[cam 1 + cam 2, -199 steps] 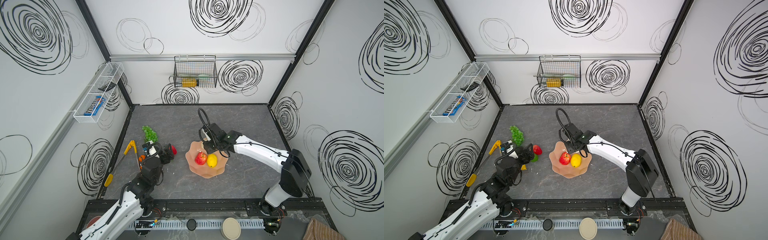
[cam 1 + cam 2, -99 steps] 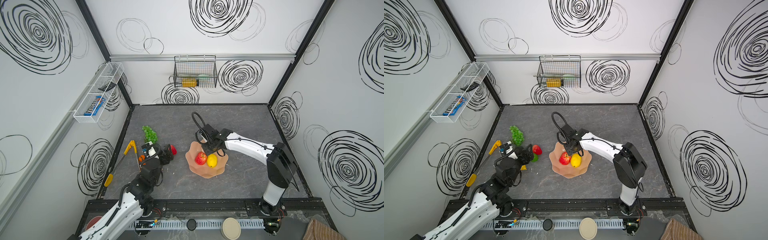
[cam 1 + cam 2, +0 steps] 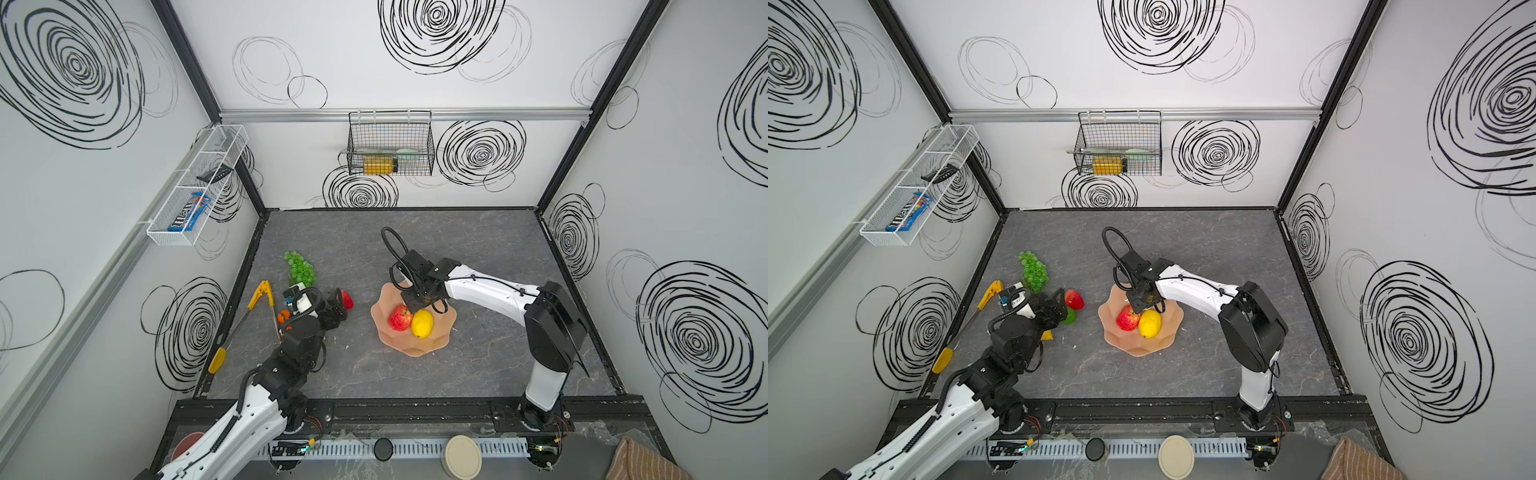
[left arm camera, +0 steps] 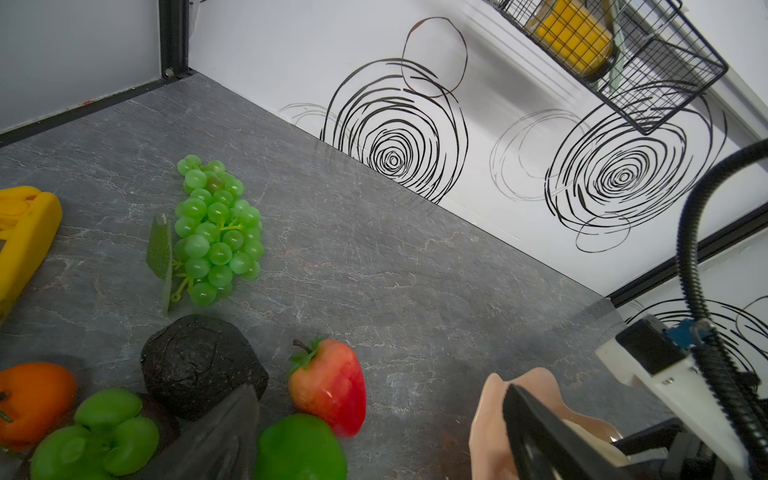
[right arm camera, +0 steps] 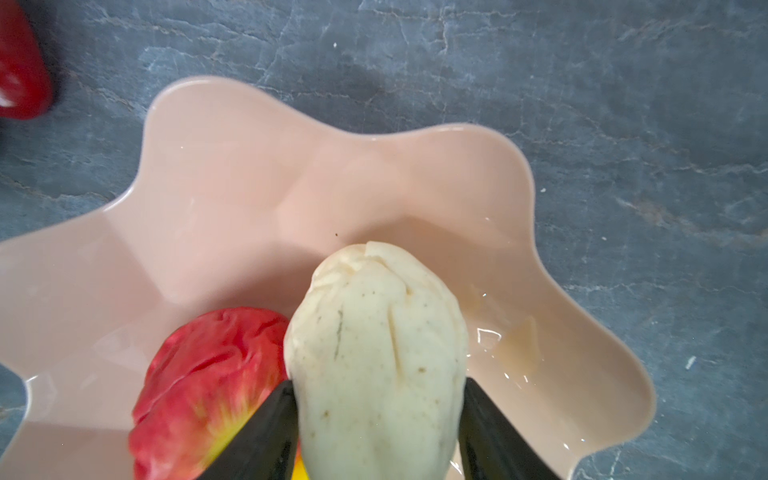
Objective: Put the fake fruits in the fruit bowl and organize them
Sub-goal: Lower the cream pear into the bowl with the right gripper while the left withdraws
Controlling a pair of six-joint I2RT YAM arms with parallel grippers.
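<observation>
**Pear in the right gripper at the bowl, loose fruits on the left**

At the left edge of the grey tabletop (image 3: 415, 249) lie the yellow-handled tongs (image 3: 262, 296). Just right of them sits a small orange (image 3: 283, 316). Farther back, the green grape bunch (image 3: 300, 268) lies on its own.

The left gripper (image 3: 1059, 309) hangs low over the loose fruits, its jaws spread wide and clasping nothing. Its wrist view shows the cluster. A mangosteen (image 4: 99, 432) with a green lobed cap is beside the orange, and a dark avocado (image 4: 199, 370) is just beside the mangosteen. Then come a green lime (image 4: 299, 449) and a strawberry (image 4: 328, 386), close together. The lime and strawberry show between the two fingers, but I cannot tell whether they are level with them. The strawberry is the rightmost loose fruit, near the bowl but apart from it.

The fruit bowl (image 3: 415, 351) stands about mid-table, toward the near side. Inside it, a red apple (image 3: 400, 318) on the left touches a yellow lemon (image 3: 422, 324) on the right.

The right gripper (image 5: 378, 386) reaches in from the right over the bowl's far side. Its wrist view shows a beige pear (image 5: 365, 299) between the fingers, both lying against its flanks, just beside the apple. In both top views the gripper hides the pear. I cannot tell whether the pear rests on the bowl's floor.
</observation>
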